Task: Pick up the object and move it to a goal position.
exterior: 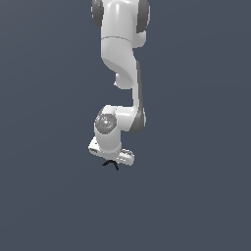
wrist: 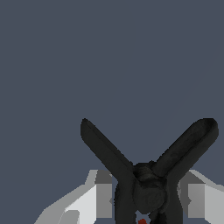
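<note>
A flat, featureless slate-grey ground [exterior: 49, 196] is seen filling both views, with nothing else set upon it. The white Franka arm [exterior: 120, 59] is shown descending from the top of the exterior view, bent at a grey-capped joint and ended in a wrist turned down toward the ground near the middle of the scene. The gripper [exterior: 112, 158] is presented at the arm's lower end as a white crossbar, tilted slightly down toward the exterior view's right.

In the wrist view, the two grey-and-white fingers [wrist: 98, 197] are seen standing on either side of the object [wrist: 146, 183], close against its dark central body; the fingers appear to be closed on it, though actual contact is masked by the body itself.

The object is pictured as a small black item, with two thick prongs splayed outward in a V and a speck of red at its base between the fingers. In the exterior view the same object [exterior: 111, 164] is made out only as thin black legs protruding just beneath the gripper, at or just above the ground; whether it has been lifted clear cannot be told.
</note>
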{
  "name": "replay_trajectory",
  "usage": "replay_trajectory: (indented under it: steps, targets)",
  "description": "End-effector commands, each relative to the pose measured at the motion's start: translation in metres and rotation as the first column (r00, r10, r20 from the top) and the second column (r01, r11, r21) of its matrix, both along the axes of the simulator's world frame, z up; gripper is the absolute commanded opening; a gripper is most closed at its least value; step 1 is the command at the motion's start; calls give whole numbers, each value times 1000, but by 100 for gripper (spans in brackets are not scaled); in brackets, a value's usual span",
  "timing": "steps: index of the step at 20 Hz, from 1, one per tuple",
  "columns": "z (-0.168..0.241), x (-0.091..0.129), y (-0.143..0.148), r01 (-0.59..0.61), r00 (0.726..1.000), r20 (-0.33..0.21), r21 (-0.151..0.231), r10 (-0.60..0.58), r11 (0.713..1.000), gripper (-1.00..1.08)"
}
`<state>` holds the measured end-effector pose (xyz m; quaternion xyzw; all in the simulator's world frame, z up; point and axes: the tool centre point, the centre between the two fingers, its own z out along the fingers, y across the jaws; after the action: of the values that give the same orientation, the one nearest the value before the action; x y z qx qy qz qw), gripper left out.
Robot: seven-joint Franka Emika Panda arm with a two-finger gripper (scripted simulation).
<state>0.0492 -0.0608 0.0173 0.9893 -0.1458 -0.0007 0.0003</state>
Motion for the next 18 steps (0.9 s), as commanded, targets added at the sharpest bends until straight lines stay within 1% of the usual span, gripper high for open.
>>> replay_trajectory:
  steps: [1,5,14,18]
  targets:
    - [7,2,10,-2,1000,1,0,2,1000,-100]
    - [25,7,36,-2,1000,1,0,2,1000,-100]
    - [81,23,119,-1,1000,1,0,1,1000,-100]
    - [97,28,143,-1,1000,1,0,1,1000,-100]
